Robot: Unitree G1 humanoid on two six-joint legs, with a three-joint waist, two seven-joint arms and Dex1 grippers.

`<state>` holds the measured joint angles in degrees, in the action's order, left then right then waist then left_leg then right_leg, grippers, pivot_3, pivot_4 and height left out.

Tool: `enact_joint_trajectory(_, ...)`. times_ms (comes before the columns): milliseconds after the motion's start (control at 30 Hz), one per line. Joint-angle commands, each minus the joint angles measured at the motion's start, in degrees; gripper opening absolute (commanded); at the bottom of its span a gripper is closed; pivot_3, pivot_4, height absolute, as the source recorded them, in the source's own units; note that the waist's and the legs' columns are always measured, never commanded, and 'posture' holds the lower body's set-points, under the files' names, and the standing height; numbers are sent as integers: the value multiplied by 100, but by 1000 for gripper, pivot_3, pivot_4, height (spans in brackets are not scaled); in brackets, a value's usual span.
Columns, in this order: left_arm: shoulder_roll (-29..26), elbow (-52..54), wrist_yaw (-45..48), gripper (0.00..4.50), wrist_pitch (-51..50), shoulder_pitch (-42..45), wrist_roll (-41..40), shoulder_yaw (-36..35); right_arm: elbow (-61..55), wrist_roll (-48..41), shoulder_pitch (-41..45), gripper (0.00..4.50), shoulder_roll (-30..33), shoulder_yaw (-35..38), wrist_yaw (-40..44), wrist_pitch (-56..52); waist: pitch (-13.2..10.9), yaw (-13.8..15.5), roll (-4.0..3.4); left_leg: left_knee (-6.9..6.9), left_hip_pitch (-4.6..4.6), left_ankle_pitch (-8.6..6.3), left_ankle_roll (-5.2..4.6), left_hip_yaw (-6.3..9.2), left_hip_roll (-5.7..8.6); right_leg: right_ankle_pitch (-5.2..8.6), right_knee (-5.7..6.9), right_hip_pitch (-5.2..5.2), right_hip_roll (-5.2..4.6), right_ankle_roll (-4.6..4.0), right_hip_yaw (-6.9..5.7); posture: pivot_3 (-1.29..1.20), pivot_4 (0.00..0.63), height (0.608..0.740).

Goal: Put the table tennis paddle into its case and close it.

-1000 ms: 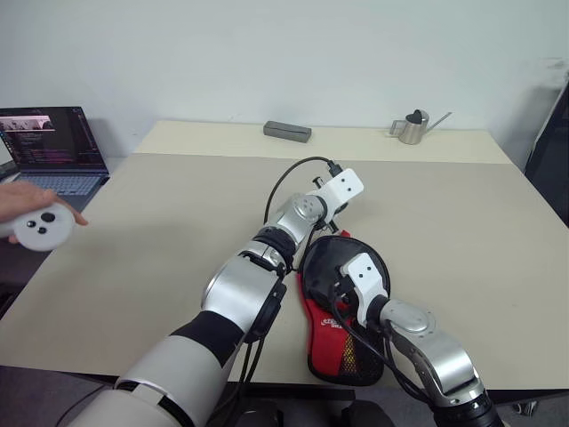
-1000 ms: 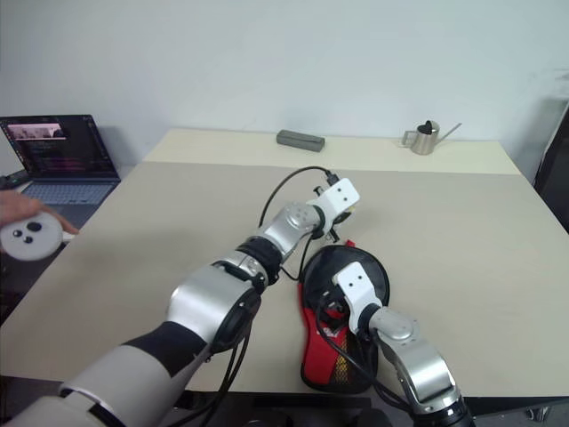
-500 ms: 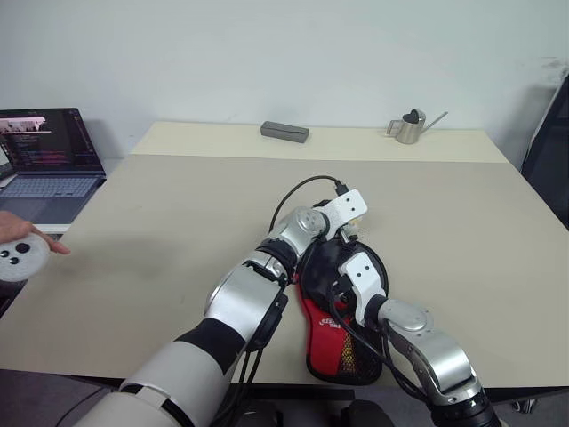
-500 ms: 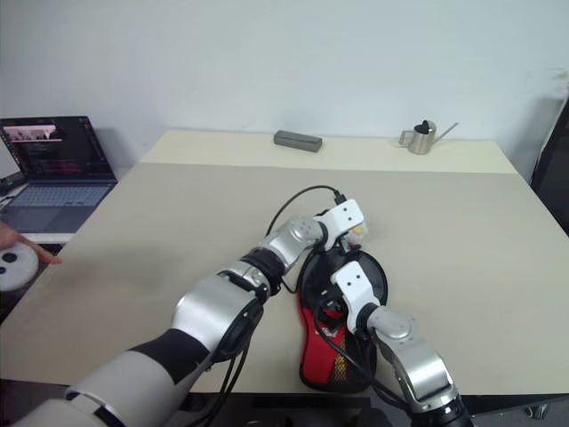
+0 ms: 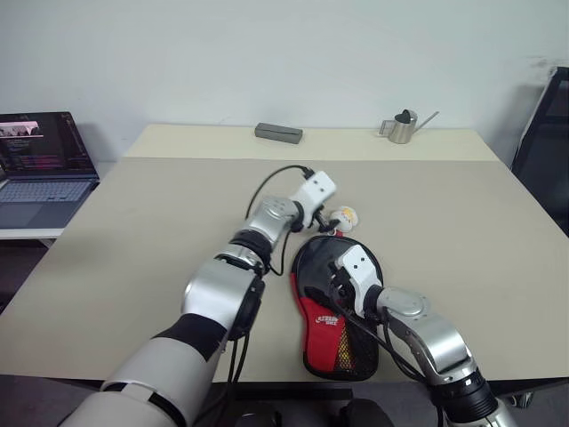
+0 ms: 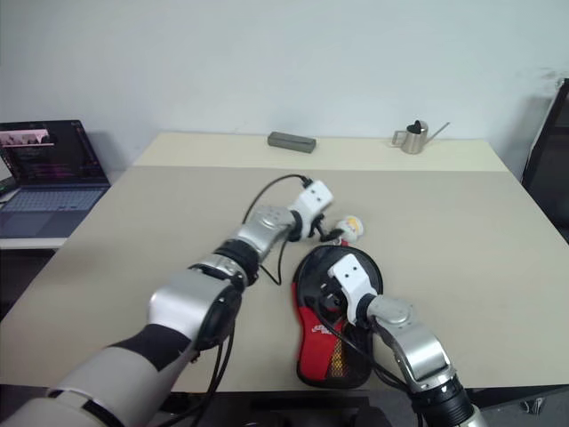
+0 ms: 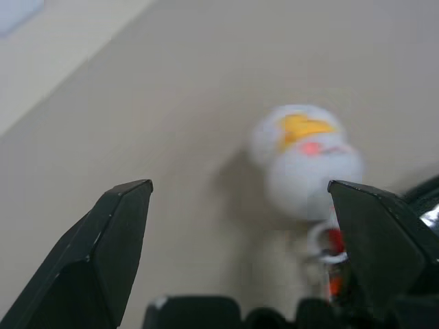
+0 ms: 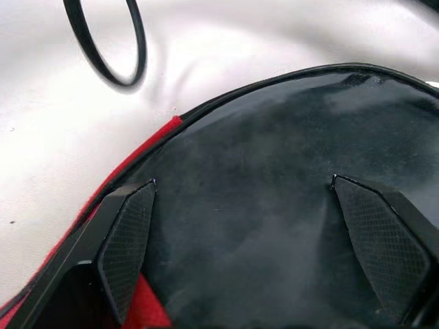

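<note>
The case [image 5: 331,320] lies flat near the table's front edge, with its round black end farthest from me and its red panel and mesh pocket nearest. Its white-yellow plush charm [image 5: 345,214] rests on the table just past the round end. My left gripper [image 5: 325,219] hovers beside the charm, open and empty; in the left wrist view the charm [image 7: 305,161] sits between the spread fingers [image 7: 113,233]. My right gripper [image 5: 338,277] is open over the case's round black end [image 8: 260,205], holding nothing. The table tennis paddle is hidden.
A laptop [image 5: 40,160] stands off the table's left side. A grey bar [image 5: 278,132] and a metal watering can [image 5: 402,127] sit along the far edge. A black cable [image 5: 271,182] loops off my left wrist. Something dark [image 5: 544,147] stands at the right.
My left gripper has opened and swung left, away from the case's far rim, leaving the charm lying free. The person's hand with the white controller has left the view. The camera shifted slightly.
</note>
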<state>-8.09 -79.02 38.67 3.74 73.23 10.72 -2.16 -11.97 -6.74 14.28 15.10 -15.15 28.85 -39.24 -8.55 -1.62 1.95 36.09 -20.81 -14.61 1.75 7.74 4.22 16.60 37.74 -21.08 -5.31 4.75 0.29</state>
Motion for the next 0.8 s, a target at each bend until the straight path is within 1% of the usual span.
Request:
enact_joint_trajectory(33,-712,395,1181,4474,41,81,-607,-437,1072,87,-263,4500,235,83,-22,-393,1,2,1,0,0,0,0,2,1,0,-1,1,0,0,-1,0,150,740)
enact_joint_trajectory(100,-1199,565,2124,4474,25,-118,-788,-473,1133,56,-216,4500,289,135,30,-350,1,-21,-2,-3,-1,0,0,0,0,0,-2,-3,0,-1,0,0,150,740)
enact_joint_trajectory(167,-1628,1034,3264,4474,-135,-436,-1018,-416,1133,17,-210,4500,367,211,100,-341,3,-13,-4,-4,-1,-1,0,0,1,0,-1,-4,2,-2,1,0,150,740)
enact_joint_trajectory(200,-1810,1496,3824,4474,-344,-680,-1182,-355,1111,-9,-211,4500,430,260,154,-336,4,0,-6,-4,-1,-1,0,2,2,-1,-1,-2,1,-3,0,0,150,740)
enact_joint_trajectory(233,-1908,1858,4146,4474,-525,-858,-1301,-301,1119,-34,-202,4500,486,298,199,-319,4,11,-6,-4,-2,-2,0,3,3,-2,-3,-1,1,-7,0,0,150,740)
enact_joint_trajectory(300,-2123,3131,4548,4474,-1092,-1497,-1622,-195,1046,-129,-182,4500,574,414,280,-323,4,48,-4,-3,-8,-2,-1,9,2,-8,-5,-1,0,-18,-1,0,150,740)
enact_joint_trajectory(333,-2150,3630,4570,4474,-1330,-1736,-1727,-140,1097,-167,-153,4500,626,477,340,-281,4,60,-4,-2,-10,-2,-1,13,-2,-9,-8,0,-1,-20,0,0,150,740)
enact_joint_trajectory(367,-2290,4532,4617,4474,-1658,-2236,-1915,-109,947,-266,-152,4500,693,552,449,-292,3,88,-3,-2,-12,-2,-1,17,-24,-15,-8,0,-2,-32,5,0,150,740)
enact_joint_trajectory(433,-2458,6014,4501,4474,-2129,-3067,-2163,-63,552,-606,-159,4500,855,716,820,-332,-2,85,-8,-2,-17,-2,-2,12,-28,-17,-11,-3,-1,-36,14,0,150,740)
enact_joint_trajectory(567,-2482,7943,3971,4474,-2898,-4051,-2564,54,-83,-1109,-107,4500,1199,990,1290,-315,-31,115,-21,-4,-25,-12,-11,5,-44,-11,-16,-12,6,-49,23,0,150,740)
enact_joint_trajectory(633,-2370,8555,3617,4474,-3210,-4372,-2709,109,-278,-1327,6,4500,1386,1180,1472,-343,-48,112,-44,-4,-42,-14,-7,-5,-55,-12,-14,-9,15,-51,26,0,150,740)
enact_joint_trajectory(700,-2343,8936,3354,4474,-3383,-4614,-2799,164,-488,-1576,141,4500,1657,1377,1717,-414,-65,111,-63,-2,-64,-14,-7,-10,-57,-13,-10,-30,16,-52,27,0,150,740)
enact_joint_trajectory(800,-2343,9090,3056,4474,-3498,-4716,-2868,246,-636,-1849,251,4500,2071,1561,2067,-491,-88,108,-83,0,-93,-13,-7,-16,-58,-15,-8,-62,19,-54,30,0,150,740)
